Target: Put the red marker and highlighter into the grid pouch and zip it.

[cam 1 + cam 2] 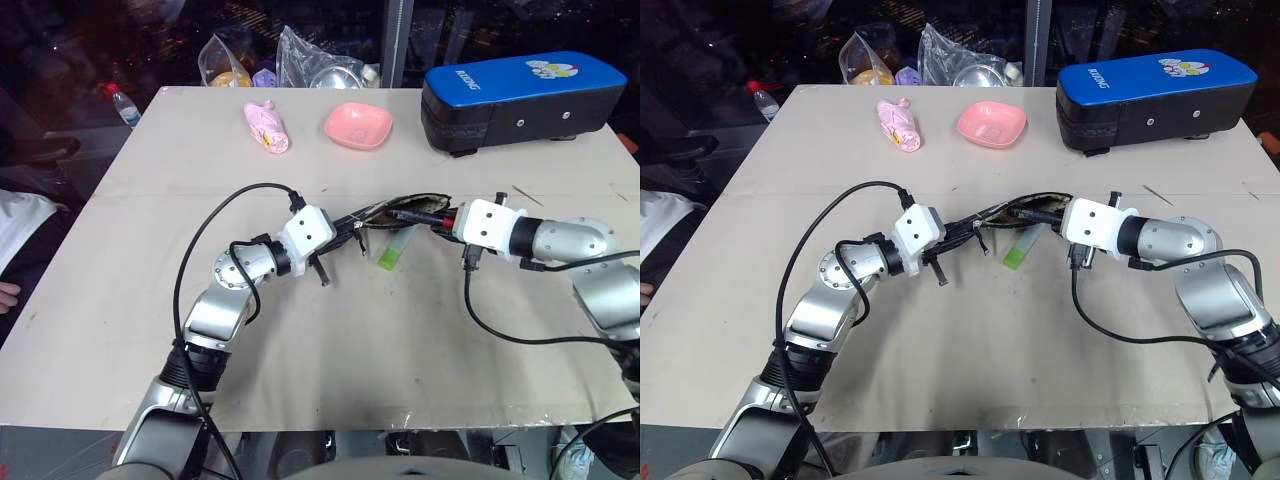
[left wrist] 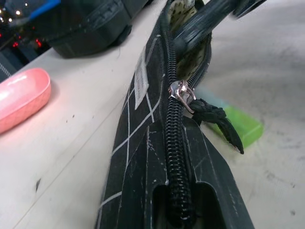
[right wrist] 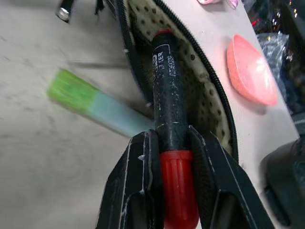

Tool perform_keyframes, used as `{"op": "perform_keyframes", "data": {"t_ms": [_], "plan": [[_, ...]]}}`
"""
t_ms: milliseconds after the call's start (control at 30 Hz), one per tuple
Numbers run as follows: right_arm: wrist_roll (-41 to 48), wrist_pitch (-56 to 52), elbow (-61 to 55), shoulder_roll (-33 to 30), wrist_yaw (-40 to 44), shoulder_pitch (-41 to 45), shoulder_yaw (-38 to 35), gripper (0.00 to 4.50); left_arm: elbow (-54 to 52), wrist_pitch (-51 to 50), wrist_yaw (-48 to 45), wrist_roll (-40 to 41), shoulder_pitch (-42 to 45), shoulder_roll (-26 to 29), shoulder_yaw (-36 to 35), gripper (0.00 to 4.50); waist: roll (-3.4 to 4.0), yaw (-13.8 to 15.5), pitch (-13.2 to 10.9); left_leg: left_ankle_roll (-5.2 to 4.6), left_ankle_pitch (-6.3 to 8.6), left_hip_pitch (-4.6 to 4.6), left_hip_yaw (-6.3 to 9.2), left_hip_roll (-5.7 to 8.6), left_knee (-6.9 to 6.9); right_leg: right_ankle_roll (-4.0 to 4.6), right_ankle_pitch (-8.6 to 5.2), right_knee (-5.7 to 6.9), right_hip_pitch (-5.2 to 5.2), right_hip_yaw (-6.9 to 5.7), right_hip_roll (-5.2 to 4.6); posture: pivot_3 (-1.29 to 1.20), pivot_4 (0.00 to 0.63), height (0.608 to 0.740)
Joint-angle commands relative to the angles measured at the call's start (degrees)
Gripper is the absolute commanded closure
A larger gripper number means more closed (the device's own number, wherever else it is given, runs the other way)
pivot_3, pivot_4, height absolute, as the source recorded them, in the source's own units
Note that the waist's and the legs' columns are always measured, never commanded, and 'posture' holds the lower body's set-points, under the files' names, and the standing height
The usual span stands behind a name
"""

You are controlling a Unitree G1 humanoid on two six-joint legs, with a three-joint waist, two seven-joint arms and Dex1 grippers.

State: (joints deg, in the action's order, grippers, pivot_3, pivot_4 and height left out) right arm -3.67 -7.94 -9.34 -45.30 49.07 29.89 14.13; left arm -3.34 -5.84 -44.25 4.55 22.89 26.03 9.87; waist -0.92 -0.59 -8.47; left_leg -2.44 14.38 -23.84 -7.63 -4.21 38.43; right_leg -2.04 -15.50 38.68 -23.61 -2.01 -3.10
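Right end effector (image 3: 169,143) grips red marker (image 3: 169,124); left end effector (image 1: 345,232) clamps grid pouch (image 2: 157,157); beige table (image 1: 400,340), dark room.

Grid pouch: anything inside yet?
The red marker, held by the right gripper, pokes into the open grid pouch. The highlighter lies outside on the table. The pouch's deeper interior is hidden.

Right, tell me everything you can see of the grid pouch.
The grid pouch is black fabric with thin white grid lines, a small white label and a pale dotted lining. It is held up mid-table, zipper up, mouth gaping. The left gripper is shut on its closed end. The right gripper pokes the red marker into the opening. The highlighter lies on the table beside it.
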Motion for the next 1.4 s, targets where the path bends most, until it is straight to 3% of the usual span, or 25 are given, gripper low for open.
{"op": "perform_keyframes", "data": {"t_ms": [33, 267, 433, 567, 700, 867, 1100, 1267, 1400], "plan": [[-5.9, 9.8, 4.4, 1.3, 0.5, 5.0, 4.0, 4.15, -2.4, 0.9, -0.2, -0.1, 0.9, -0.2, 0.6, 4.5, 0.0, -0.1, 0.0, 0.0, 0.0, 0.01, -0.01, 0.0, 0.0, 0.0, 0.0, 0.01, 0.0, 0.01, 0.0, 0.0, 0.15, 0.74], [-12.6, 21.4, 12.5, 4.7, -1.6, 10.1, 7.2, 4.15, -2.1, 0.9, 0.0, -0.6, 1.4, 0.0, 0.7, 4.5, 0.0, 0.0, 0.0, 0.04, -0.02, 0.0, -0.04, -0.01, 0.02, 0.0, 0.0, 0.02, -0.01, 0.01, -0.01, 0.0, 0.15, 0.74], [-14.3, 22.0, 15.6, 6.2, -5.0, 10.6, 4.5, 1.82, -1.9, 0.0, 0.9, -0.6, 1.3, 0.1, -0.3, 4.5, 0.01, 0.0, 0.0, 0.05, -0.03, 0.0, -0.05, -0.02, 0.04, 0.0, 0.0, 0.05, 0.0, 0.0, -0.02, 0.0, 0.15, 0.74], [-10.0, 21.2, 16.1, 6.7, -7.2, 10.1, -0.4, 0.06, -1.9, -0.9, 1.5, 0.4, 1.0, 0.0, -1.3, 4.5, 0.01, 0.0, 0.0, 0.07, -0.04, 0.01, -0.05, -0.02, 0.04, 0.0, 0.0, 0.08, -0.01, 0.01, -0.02, 0.0, 0.15, 0.74], [-2.2, 15.8, 12.3, 8.1, -5.9, 7.6, -5.7, 0.06, -1.5, -1.3, 1.4, 0.7, 1.0, 0.4, -2.0, 4.5, 0.01, 0.1, 0.0, 0.07, -0.04, 0.01, -0.05, -0.02, 0.04, 0.0, 0.0, 0.08, 0.0, 0.01, -0.02, 0.0, 0.15, 0.74], [7.6, -5.7, -0.1, 12.0, -5.9, 0.4, -9.4, 0.06, -0.7, -2.4, 2.2, 1.9, 1.7, 0.2, -3.9, 4.5, 0.01, 0.1, 0.0, 0.08, -0.04, 0.02, -0.01, -0.05, 0.03, 0.0, 0.01, 0.12, 0.01, -0.01, -0.02, 0.0, 0.15, 0.74], [10.8, -33.5, -10.8, 27.0, -23.0, -5.5, -12.5, 0.06, -1.3, -6.4, 4.6, 4.3, 2.5, -0.8, -7.1, 4.5, 0.02, -0.1, 0.0, 0.11, -0.06, 0.02, 0.04, -0.06, 0.05, 0.01, 0.01, 0.22, 0.0, -0.01, -0.01, 0.0, 0.15, 0.74], [8.7, -43.4, -11.2, 39.4, -35.8, -7.9, -10.1, 0.06, -0.9, -6.7, 5.3, 4.1, 2.6, -0.2, -7.3, 4.5, -0.02, 0.0, 0.0, 0.11, -0.06, -0.01, 0.07, -0.03, 0.04, 0.01, 0.01, 0.17, 0.0, -0.06, -0.02, 0.0, 0.15, 0.74], [5.9, -44.0, -8.8, 42.9, -40.7, -7.5, -7.9, 0.06, -0.9, -6.6, 5.4, 3.9, 2.7, 0.0, -7.6, 4.5, -0.01, -0.2, 0.0, 0.12, -0.07, -0.01, 0.06, -0.03, 0.01, 0.01, 0.01, 0.18, -0.02, -0.05, -0.02, 0.0, 0.15, 0.74]]}}
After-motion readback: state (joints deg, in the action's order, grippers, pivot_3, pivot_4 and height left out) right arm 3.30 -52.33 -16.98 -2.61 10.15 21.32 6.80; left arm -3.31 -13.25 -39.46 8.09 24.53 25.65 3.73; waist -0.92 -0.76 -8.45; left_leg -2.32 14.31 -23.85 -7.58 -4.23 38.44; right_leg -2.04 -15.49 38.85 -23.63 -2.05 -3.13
